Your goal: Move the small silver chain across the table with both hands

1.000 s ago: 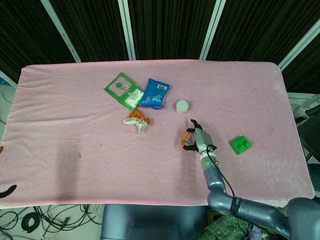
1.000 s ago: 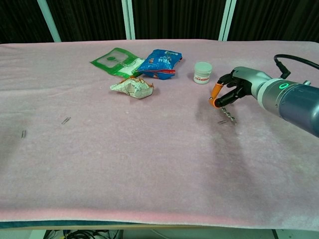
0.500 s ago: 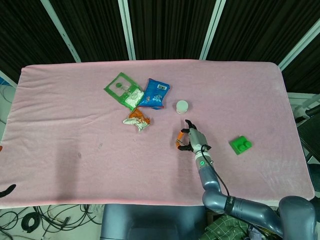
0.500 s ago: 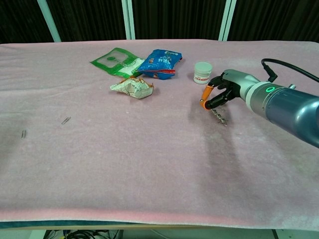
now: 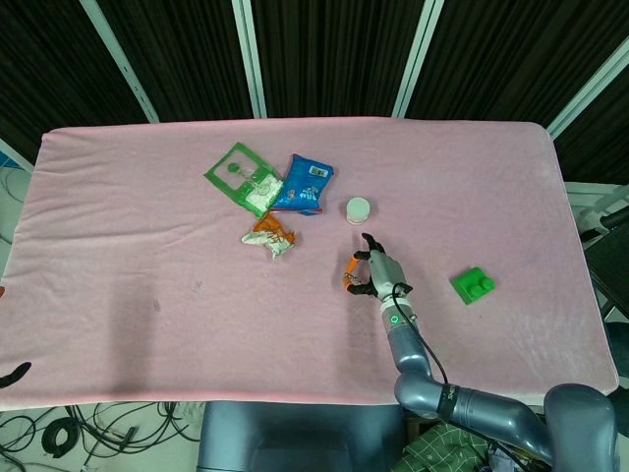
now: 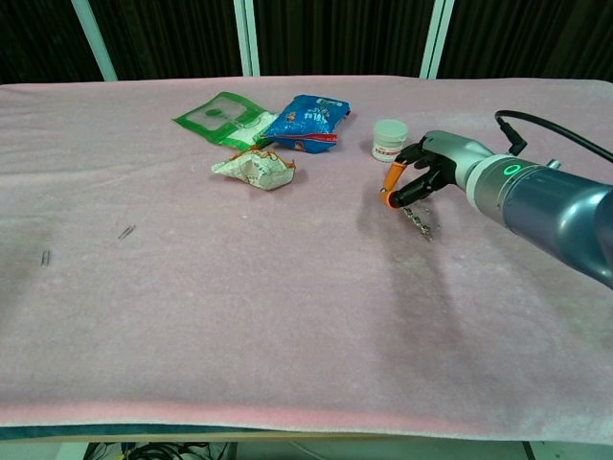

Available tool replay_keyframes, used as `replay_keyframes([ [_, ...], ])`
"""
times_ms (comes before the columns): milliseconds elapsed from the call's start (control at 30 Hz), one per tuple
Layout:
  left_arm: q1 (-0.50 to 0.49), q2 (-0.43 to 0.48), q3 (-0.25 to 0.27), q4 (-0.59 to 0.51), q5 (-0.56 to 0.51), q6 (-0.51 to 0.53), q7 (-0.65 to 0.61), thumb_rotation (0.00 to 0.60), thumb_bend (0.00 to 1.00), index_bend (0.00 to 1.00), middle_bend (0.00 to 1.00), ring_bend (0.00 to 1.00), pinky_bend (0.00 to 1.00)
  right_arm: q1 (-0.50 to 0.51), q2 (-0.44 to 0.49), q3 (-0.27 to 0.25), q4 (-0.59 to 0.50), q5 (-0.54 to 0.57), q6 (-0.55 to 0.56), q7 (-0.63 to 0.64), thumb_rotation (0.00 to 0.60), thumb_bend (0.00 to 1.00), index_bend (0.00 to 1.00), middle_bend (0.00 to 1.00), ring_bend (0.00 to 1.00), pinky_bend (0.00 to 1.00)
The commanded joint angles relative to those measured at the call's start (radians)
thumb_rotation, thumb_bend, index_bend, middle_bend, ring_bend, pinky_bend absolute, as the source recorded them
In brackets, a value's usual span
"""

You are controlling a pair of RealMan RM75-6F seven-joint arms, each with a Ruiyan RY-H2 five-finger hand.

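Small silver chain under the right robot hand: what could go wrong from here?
1. The small silver chain trails from the right robot hand onto the pink cloth; it may snag or slip free.
2. The white round jar stands close by; a swing might knock it.
3. The left robot hand is barely in view at the left edge, so a handover looks far off.

The table [image 6: 287,316] wears a plain pink cloth. The right robot hand [image 6: 426,172] is grey and black with orange fingertips [image 6: 387,196], and a green ring of light glows on its wrist. Hanging just below it, the small chain [image 6: 421,223] is silver. Beside it stands a white jar [image 6: 389,139]. Further to its left lie a blue packet [image 6: 306,123], a green-and-white packet [image 6: 222,119] and a crumpled white-and-orange wrapper [image 6: 254,169]. To its right sits a bright green block [image 5: 472,286].
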Motion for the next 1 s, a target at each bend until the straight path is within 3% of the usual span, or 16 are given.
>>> replay_keyframes([
  [33,0.0,0.0,0.0,-0.001,-0.001,0.0,0.002,0.6,0.07,0.06,0.03,0.0,0.0,0.001,0.006,0.006,-0.001,0.0,-0.001,0.0,0.6,0.36,0.61,0.0,0.04,0.23],
  [600,0.004,-0.003,-0.005,-0.003,-0.015,0.006,0.012,0.6,0.07,0.06,0.03,0.0,0.0,0.05,-0.031,0.047,0.189,-0.008,-0.073,0.048,0.6,0.36,0.61,0.0,0.05,0.23],
  [1000,0.002,-0.003,-0.006,-0.005,-0.018,0.002,0.016,0.6,0.07,0.06,0.03,0.0,0.0,0.055,-0.064,0.051,0.248,-0.04,-0.094,0.094,0.6,0.36,0.61,0.0,0.04,0.23],
])
